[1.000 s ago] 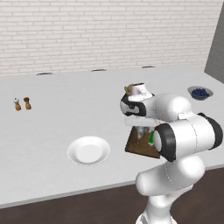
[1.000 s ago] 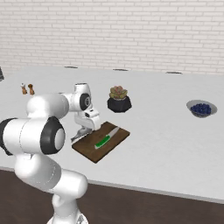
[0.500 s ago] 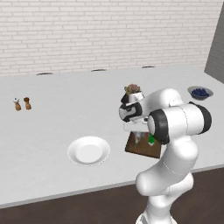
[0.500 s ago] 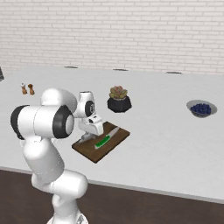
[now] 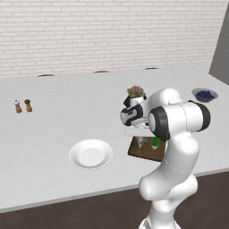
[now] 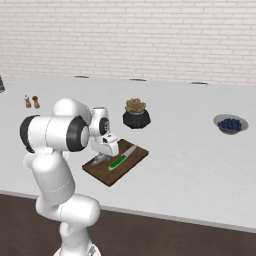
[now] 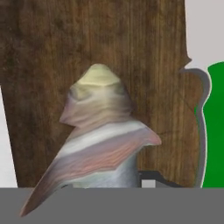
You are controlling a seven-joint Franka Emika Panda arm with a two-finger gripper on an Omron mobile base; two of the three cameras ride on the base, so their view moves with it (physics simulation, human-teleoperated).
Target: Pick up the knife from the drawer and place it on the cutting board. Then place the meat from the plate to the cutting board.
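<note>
1. While the arm is bending low over the grey desk [image 5: 53, 125], the claw [image 6: 101, 156] is hanging just above the near-left part of the cutting board [image 6: 129, 168].
2. The claw is pinching the meat [image 7: 103, 131], a small fish, with its jaws closed on it; in the hand view the fish is pointing away from the camera over the dark wood of the board [image 7: 87, 39].
3. Whether the fish is touching the board or hanging just clear of it is hard to tell.
4. The knife [image 6: 120, 160] is lying flat on the board, its green handle toward the front edge of the desk and its pale blade pointing toward the back.
5. In the hand view the knife [image 7: 210, 131] is sitting just beside the fish, at the right edge.
6. The plate [image 5: 91, 154] is sitting bare on the desk, left of the board and apart from it.
7. A potted plant [image 6: 136, 113] is standing behind the board.
8. A bowl of dark berries [image 6: 230, 124] is resting well off to the right.
9. Two small shakers [image 5: 23, 106] are standing together far to the left.
</note>
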